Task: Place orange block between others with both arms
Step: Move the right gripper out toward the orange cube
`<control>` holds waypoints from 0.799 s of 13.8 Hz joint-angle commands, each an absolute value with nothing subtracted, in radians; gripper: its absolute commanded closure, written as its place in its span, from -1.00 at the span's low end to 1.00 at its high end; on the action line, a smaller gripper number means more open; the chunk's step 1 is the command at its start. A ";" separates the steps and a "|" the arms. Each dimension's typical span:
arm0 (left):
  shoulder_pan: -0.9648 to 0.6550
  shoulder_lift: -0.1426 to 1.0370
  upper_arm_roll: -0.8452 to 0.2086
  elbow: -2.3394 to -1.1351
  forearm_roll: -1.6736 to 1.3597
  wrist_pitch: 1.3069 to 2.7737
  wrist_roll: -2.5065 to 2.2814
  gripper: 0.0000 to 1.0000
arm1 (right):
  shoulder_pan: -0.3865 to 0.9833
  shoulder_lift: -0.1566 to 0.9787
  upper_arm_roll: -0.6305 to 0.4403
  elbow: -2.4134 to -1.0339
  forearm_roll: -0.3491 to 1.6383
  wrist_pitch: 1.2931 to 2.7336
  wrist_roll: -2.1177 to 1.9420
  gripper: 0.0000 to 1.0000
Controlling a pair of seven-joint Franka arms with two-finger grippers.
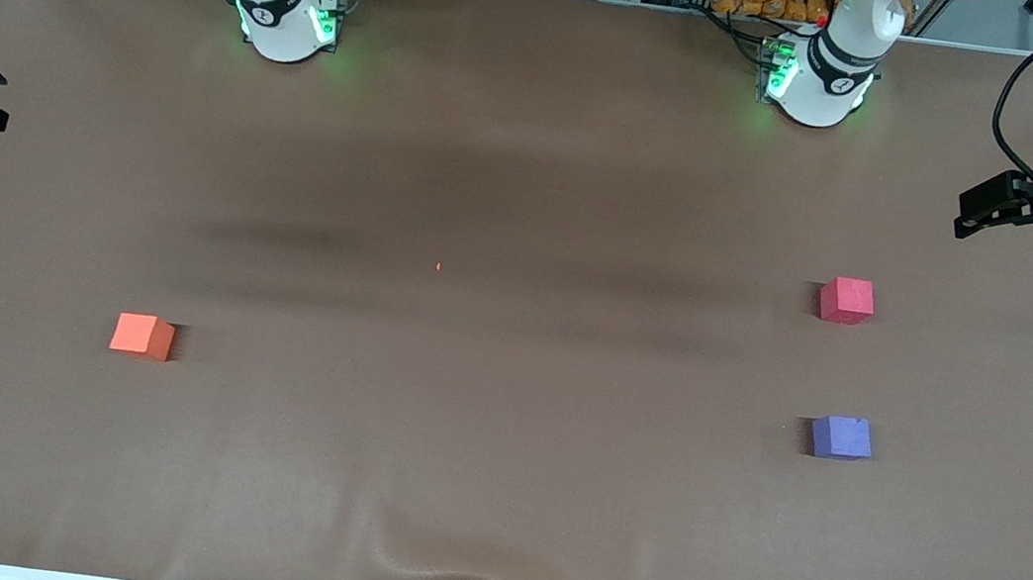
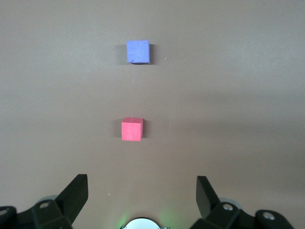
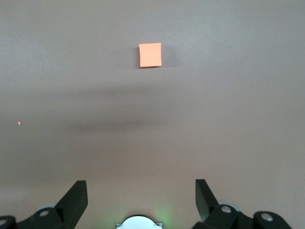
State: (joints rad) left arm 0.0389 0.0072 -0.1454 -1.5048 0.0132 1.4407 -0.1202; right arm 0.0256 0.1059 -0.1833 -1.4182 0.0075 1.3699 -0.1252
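- Left gripper (image 2: pixel 142 191): fingers (image 2: pixel 76 191) wide, empty, high over the left arm's end of the desk (image 1: pixel 491 486), above the red-pink block (image 2: pixel 132 129) and purple block (image 2: pixel 138 51).
- Right gripper (image 3: pixel 141 191): fingers wide, empty, looking down at the orange block (image 3: pixel 150 55).
- Orange block sits alone toward the right arm's end, well apart from the pair; a handover likely bridges this.
- The gap between the pair looks ample, with bare cloth all round.

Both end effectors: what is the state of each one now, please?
Left end effector: open, holding nothing.
Right end effector: open, holding nothing.
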 commanded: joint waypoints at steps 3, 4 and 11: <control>0.046 0.009 -0.153 -1.493 0.021 1.427 -0.123 -1.00 | -0.009 0.216 -0.184 -1.394 -0.023 1.371 -0.127 -1.00; 0.048 0.009 -0.153 -1.493 0.021 1.427 -0.117 -1.00 | -0.015 0.257 -0.183 -1.391 -0.014 1.394 -0.124 -1.00; 0.048 0.009 -0.152 -1.491 0.020 1.427 -0.115 -1.00 | -0.006 0.353 -0.181 -1.391 -0.018 1.534 -0.130 -1.00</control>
